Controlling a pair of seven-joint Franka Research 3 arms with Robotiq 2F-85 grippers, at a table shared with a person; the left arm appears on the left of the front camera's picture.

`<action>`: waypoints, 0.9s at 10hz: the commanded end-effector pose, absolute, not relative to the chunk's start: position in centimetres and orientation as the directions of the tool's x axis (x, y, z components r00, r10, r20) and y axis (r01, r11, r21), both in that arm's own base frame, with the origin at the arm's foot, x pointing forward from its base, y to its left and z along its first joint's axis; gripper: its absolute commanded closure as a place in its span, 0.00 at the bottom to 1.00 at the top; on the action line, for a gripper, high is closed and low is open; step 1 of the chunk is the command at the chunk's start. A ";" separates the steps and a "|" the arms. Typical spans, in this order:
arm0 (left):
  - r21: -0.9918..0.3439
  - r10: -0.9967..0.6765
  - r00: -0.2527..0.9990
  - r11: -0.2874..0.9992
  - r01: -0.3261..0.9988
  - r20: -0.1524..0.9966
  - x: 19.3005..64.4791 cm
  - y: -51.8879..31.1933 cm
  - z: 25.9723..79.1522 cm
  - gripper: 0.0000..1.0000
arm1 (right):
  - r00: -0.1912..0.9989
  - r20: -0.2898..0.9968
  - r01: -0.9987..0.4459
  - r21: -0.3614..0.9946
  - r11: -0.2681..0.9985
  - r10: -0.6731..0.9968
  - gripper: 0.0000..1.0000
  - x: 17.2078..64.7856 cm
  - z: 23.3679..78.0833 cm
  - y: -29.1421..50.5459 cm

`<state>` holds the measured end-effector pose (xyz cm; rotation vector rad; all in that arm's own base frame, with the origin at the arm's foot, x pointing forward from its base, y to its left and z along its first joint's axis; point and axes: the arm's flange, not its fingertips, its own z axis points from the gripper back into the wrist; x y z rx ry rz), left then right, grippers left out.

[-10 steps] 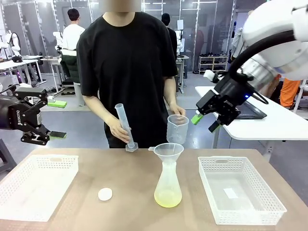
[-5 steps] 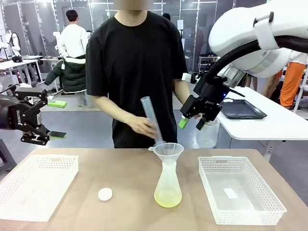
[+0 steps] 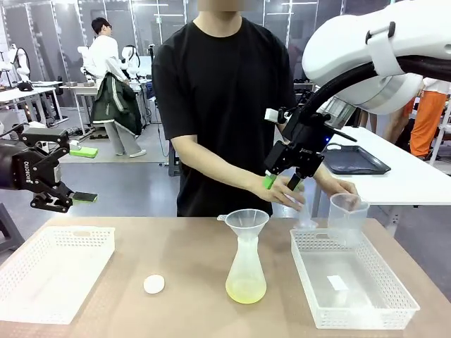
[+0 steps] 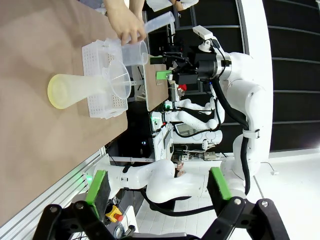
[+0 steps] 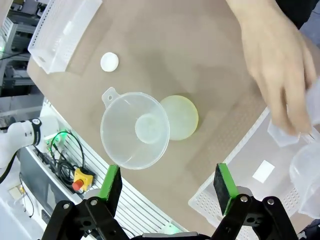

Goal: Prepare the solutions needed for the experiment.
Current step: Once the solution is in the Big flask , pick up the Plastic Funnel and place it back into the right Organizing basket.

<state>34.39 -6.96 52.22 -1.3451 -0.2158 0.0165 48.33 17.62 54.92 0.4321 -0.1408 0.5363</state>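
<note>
The right tool (image 3: 285, 180) hangs right of centre in the front view, jaws spread wide and holding nothing. It is above the strip of bare desk (image 3: 183, 260) between the funnel and the right-hand basket. Its green pads overlap a person's hand (image 3: 273, 189) there. How close they are in depth cannot be told.

In the right wrist view the clear plastic funnel (image 5: 136, 129) lies between the two pads, nearer the left one. It sits in the neck of a frosted conical flask (image 3: 246, 262). The solutions (image 3: 246, 290), a shallow pale yellow-green layer, fill the flask's base at lower centre.

That hand holds a clear measuring cylinder (image 4: 160, 20). The person's other hand (image 3: 341, 186) holds a clear plastic beaker (image 3: 347, 220) at the far rim of the white perforated plastic basket (image 3: 366, 318) at lower right. The flask stands apart from this basket's left edge, with a narrow lane of desk between them.

The left tool (image 4: 157, 190) is spread wide and empty too. It sits at the left edge of the front view, beyond the desk's far left corner and above a second white perforated basket (image 3: 21, 310). A broad open stretch of desk runs between that basket and the flask. On it lies a small white round cap (image 3: 153, 284), well apart from both.
</note>
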 end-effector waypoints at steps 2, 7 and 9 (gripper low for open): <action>-0.973 0.140 0.979 0.200 0.115 0.145 34.4 -7.2 52.5 0.00 | 0.853 0.241 -0.522 0.361 0.772 0.464 0.07 48.3 54.9 17.6; -0.973 0.140 0.979 0.200 0.115 0.145 34.4 -7.2 52.5 0.00 | 0.779 0.131 -0.614 0.362 0.702 0.613 0.07 51.3 53.4 20.5; -0.973 0.140 0.979 0.200 0.115 0.145 34.4 -7.2 52.5 0.00 | 0.762 0.077 -0.620 0.374 0.690 0.643 0.07 52.1 52.4 21.2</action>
